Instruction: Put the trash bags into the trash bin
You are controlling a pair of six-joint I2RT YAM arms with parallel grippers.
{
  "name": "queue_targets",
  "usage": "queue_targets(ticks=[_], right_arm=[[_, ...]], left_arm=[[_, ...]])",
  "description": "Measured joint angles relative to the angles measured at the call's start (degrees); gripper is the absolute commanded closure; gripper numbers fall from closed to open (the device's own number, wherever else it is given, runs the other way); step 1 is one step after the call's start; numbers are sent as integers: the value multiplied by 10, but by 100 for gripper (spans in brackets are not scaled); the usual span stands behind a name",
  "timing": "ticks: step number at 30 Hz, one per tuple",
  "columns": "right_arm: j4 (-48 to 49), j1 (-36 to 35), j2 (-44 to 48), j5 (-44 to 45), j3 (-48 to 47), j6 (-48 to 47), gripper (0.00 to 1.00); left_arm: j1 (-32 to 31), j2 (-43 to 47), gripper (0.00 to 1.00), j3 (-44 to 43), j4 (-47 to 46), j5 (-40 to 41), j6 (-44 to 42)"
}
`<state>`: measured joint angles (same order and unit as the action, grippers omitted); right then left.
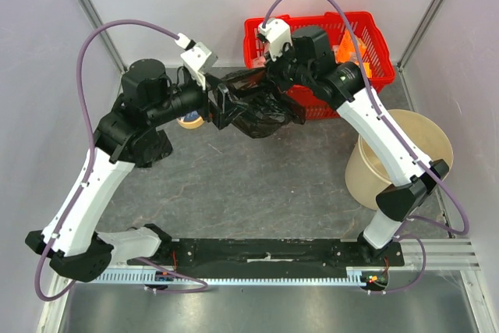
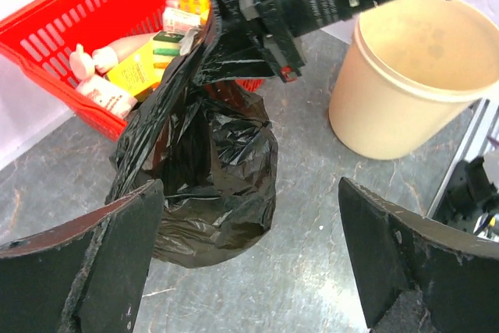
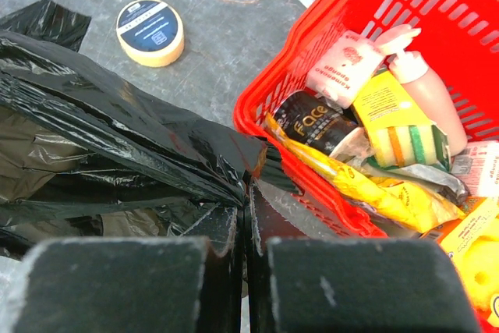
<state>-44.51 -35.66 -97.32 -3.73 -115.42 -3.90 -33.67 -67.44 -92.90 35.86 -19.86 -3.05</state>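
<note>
Left pincer (image 2: pixel 251 186) wide | right pincer (image 3: pixel 245 216) pinching trash bag (image 2: pixel 209 173), long axis 1-to-7 o'clock | trash bin (image 2: pixel 398 111) at its 2 o'clock

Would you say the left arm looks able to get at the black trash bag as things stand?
Probably yes: the open left gripper faces the black trash bag with nothing between; the right gripper pinches only its upper edge.

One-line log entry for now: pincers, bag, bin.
trash bag: held up by right pincer, near red basket; left pincer: open, not gripping; right pincer: shut on trash bag; trash bin: no bag inside
</note>
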Motion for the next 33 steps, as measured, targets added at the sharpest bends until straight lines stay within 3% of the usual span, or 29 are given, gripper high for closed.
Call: queue_targets(ticks=[12, 24, 33], right_arm=[[43, 3, 0, 52, -1, 25, 100], [51, 30, 0, 68, -15, 63, 100], [53, 37, 0, 58, -21, 75, 100]], left_arm=[[14, -37, 1, -25, -16, 56, 99], [17, -32, 0, -45, -17, 124, 101], [18, -53, 0, -21, -31, 110, 101]])
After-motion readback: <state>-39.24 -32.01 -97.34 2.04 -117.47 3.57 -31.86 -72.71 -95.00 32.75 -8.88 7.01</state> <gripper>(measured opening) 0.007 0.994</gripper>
